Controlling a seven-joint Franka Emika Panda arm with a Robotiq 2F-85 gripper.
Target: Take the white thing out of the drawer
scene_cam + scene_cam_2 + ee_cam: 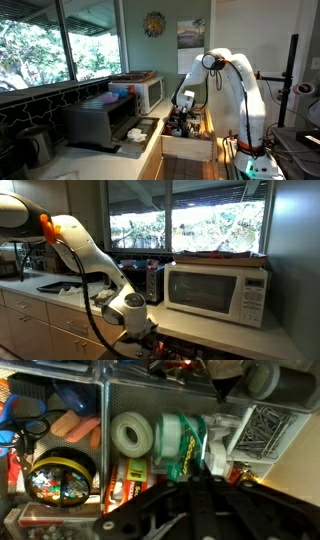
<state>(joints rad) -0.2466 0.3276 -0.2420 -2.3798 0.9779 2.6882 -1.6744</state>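
We find the gripper (205, 498) hanging over the open drawer (190, 150), apparently aligned on the white thing (217, 450) just ahead; its jaws are shut.

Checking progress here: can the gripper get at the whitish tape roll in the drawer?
Probably yes. The drawer is open, the gripper hangs above it, and the tape roll lies uncovered, though a green dispenser sits close beside it.

The white arm (236, 85) bends down over the open drawer (188, 149), with its dark tool (182, 118) low among the contents (too small to make out). On the table (100, 160) stand a microwave (143, 92) and a grey toaster oven (100, 122).
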